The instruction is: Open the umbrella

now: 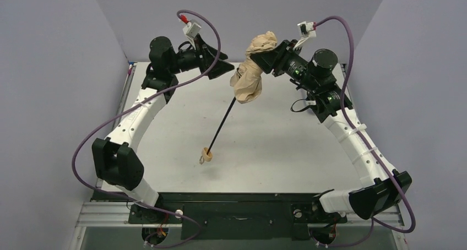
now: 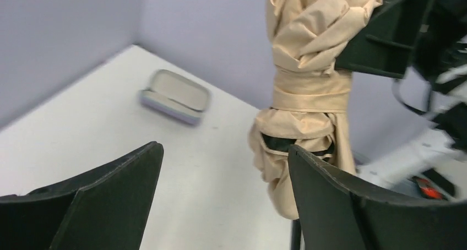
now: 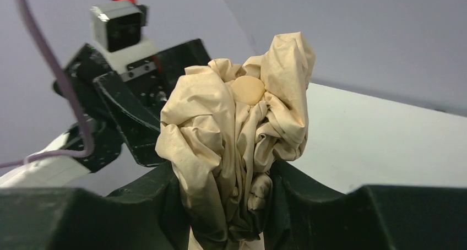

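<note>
Umbrella (image 1: 249,79) tight in right claw (image 3: 226,195), left claw (image 2: 224,151) agape; case (image 2: 175,97) only in left-wrist view

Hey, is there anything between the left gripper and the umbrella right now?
Nothing visible. The left gripper is open, with bare air up to the umbrella, whose strapped fabric hangs just past one finger. The right gripper clamps the bunched top. The lavender case lies on the table, off to the side.

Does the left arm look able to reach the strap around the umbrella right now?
Probably yes: the left tool is open right beside the umbrella, which the right tool holds up, and nothing lies between it and the strap.
</note>
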`<control>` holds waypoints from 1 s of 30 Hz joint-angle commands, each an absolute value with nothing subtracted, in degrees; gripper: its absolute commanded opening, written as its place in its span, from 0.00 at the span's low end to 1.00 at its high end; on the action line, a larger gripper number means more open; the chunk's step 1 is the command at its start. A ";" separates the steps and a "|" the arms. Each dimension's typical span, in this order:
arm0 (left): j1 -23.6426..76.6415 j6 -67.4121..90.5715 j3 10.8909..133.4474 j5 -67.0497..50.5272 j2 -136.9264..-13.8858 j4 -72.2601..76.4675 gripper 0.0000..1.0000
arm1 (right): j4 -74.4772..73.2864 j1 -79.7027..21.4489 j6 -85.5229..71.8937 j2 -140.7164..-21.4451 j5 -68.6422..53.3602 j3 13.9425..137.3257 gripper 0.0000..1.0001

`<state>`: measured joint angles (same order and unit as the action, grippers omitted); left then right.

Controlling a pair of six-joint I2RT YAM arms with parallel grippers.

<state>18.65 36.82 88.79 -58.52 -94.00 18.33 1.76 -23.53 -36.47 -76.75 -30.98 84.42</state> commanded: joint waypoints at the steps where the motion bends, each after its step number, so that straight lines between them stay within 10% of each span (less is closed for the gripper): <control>1: 18.16 8.59 91.41 -37.36 -88.06 0.43 0.81 | -0.29 -23.28 -35.87 -72.89 -17.49 84.03 0.00; 6: 28.46 -17.63 84.19 -11.91 -82.22 0.35 0.82 | -5.75 -23.58 -36.43 -73.99 -6.35 83.63 0.00; 30: 49.05 -36.58 83.61 10.64 -90.32 1.29 0.78 | -12.71 -29.42 -52.24 -76.15 8.84 86.85 0.00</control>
